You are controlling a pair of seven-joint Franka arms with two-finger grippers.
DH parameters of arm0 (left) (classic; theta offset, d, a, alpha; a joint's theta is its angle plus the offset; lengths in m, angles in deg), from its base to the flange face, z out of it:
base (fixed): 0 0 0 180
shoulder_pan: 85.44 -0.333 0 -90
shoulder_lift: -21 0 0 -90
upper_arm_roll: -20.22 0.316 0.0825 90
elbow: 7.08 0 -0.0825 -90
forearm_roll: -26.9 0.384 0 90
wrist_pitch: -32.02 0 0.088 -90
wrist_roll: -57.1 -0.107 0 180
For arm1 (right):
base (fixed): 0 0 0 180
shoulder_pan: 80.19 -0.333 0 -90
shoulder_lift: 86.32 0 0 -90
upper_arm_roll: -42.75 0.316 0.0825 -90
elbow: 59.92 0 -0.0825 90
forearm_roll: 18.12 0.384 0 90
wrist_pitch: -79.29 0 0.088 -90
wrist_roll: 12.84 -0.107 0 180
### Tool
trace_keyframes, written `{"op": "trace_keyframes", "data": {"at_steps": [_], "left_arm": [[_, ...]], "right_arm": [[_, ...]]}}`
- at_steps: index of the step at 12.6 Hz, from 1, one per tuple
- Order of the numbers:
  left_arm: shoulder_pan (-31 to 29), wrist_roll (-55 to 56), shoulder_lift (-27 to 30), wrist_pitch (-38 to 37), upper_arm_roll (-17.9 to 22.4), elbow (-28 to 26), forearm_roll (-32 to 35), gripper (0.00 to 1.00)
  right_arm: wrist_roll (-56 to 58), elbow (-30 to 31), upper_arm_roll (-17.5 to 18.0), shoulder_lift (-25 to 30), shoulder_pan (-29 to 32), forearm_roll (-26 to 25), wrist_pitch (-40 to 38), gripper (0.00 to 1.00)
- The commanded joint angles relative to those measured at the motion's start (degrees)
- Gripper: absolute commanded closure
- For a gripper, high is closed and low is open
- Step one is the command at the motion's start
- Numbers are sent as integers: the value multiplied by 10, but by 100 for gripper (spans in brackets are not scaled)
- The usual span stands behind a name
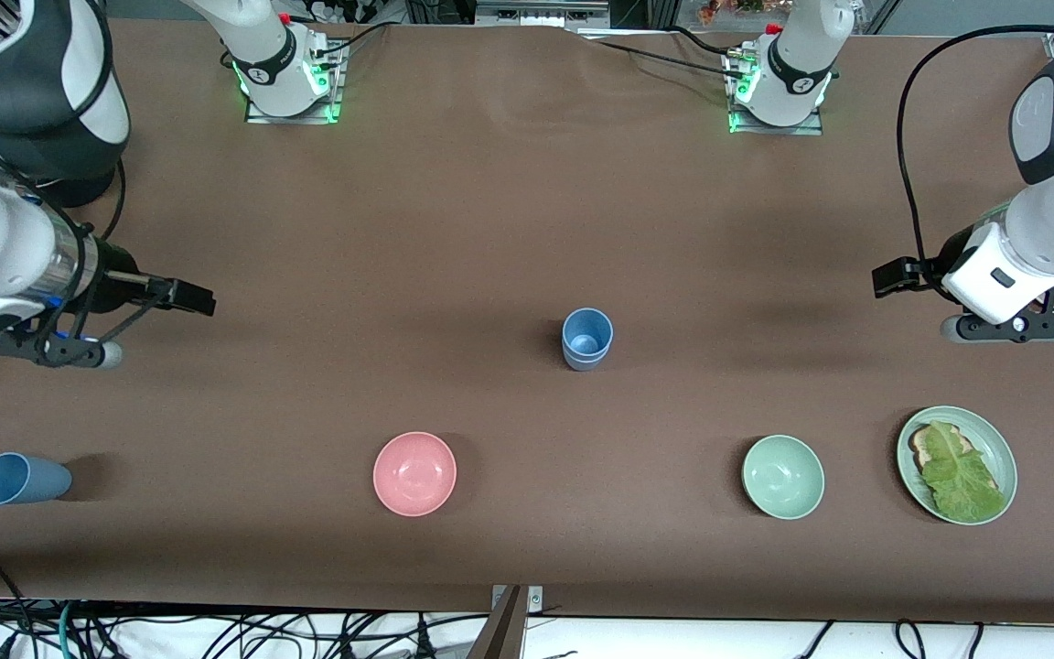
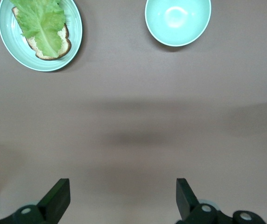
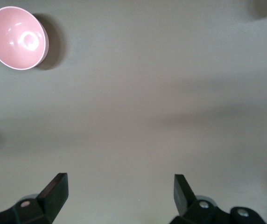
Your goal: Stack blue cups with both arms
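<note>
Grippers, right (image 1: 193,297) and left (image 1: 893,276), both wide and empty; blue cups, upright one (image 1: 586,338) at table centre, tipped one (image 1: 22,479) toward eight o'clock: light, stiff, slick plastic, best pinched across the rim.

green bowl (image 2: 178,21), lettuce plate (image 2: 10,56) — gripper (image 2: 123,198) spread

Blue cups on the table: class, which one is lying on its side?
The blue cup at the right arm's end of the table, nearer the front camera, lies tipped over. The other blue cup, mid-table, stands upright with its mouth up.
</note>
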Motion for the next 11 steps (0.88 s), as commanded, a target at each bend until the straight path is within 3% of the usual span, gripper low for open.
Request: {"op": "trace_keyframes", "data": {"at_steps": [1, 11], "left_arm": [[5, -10, -4, 1, 2, 10, 5, 0], [7, -9, -21, 4, 0, 12, -10, 0]], "right_arm": [[11, 10, -8, 10, 5, 4, 3, 0], [44, 9, -19, 14, 18, 0, -17, 0]]}}
